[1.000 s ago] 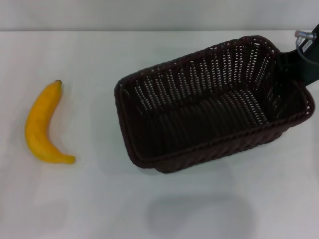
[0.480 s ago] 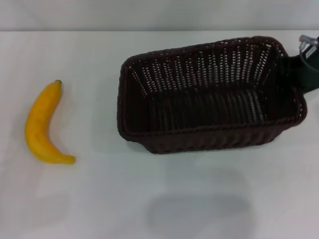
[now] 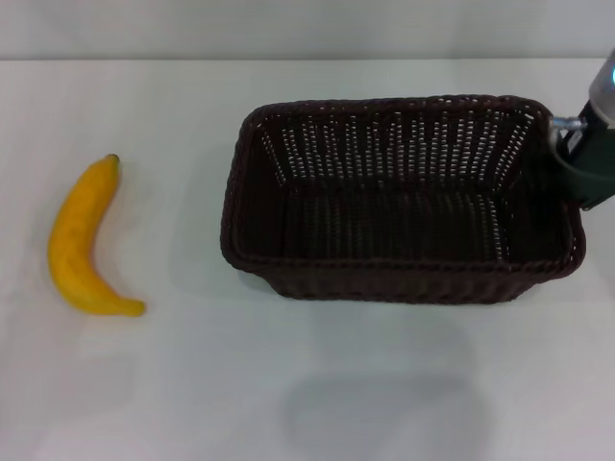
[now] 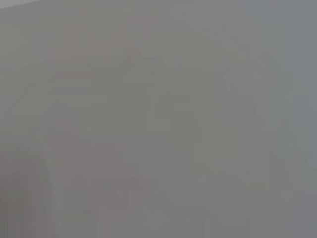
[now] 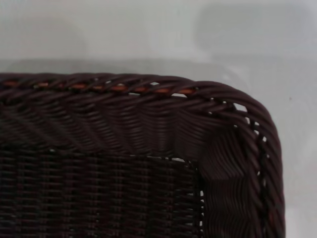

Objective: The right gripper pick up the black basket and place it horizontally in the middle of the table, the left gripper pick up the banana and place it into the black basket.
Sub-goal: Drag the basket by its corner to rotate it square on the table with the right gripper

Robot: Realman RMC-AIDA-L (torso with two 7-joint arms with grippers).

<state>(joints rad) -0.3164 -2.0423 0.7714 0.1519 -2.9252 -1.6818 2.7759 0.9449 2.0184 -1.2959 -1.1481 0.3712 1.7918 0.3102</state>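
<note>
The black basket point(image 3: 404, 280) lies level and lengthwise across the white table point(image 3: 192, 384), right of the middle. My right gripper point(image 3: 573, 165) is at the basket's right end, shut on its rim. The right wrist view shows a corner of the basket's braided rim point(image 5: 148, 119) from close up, with table behind it. The banana point(image 3: 72, 240) lies on the table at the far left, well apart from the basket, stem tip pointing away from me. My left gripper is out of view; the left wrist view shows only a blank grey surface.
The table's far edge point(image 3: 288, 60) runs along the top of the head view. A faint shadow point(image 3: 384, 413) lies on the table in front of the basket.
The basket has swung from a tilted, skewed pose to level and straight across the table. My right gripper moved with it and came lower. The banana has not moved.
</note>
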